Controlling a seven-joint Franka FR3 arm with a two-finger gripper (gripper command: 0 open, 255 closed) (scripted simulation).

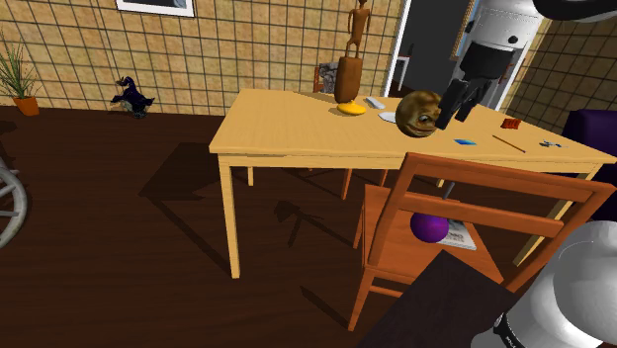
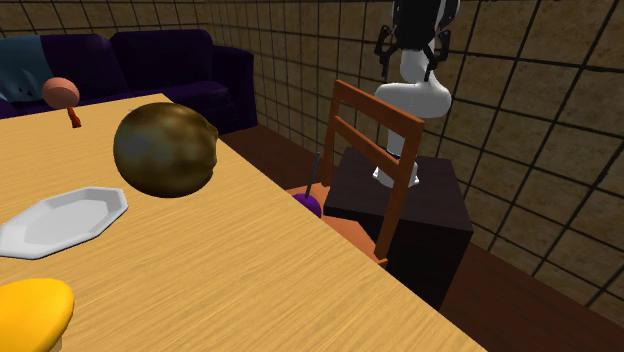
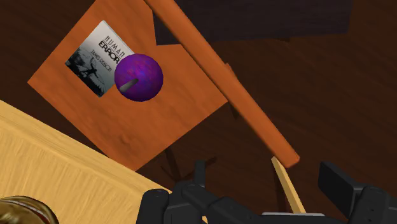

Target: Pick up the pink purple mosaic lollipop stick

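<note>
The gripper [image 1: 457,103] is held with fingers apart, nothing clasped, near the chair's back. Below, the purple lollipop [image 3: 139,77] is set on the chair [image 3: 167,127] seat, just beside a book [image 3: 94,56]. The book's lettering is given by the wrist view, the upright stick by the second exterior view.

arm reaching out, gripper hanging low
white arm [image 1: 502,28] bends downward; black gripper [image 1: 455,107] points down, fingers [image 3: 341,184] apart.

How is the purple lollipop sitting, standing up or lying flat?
Standing up. The lollipop rests ball-down on the chair seat, its grey stick pointing straight up.
</note>
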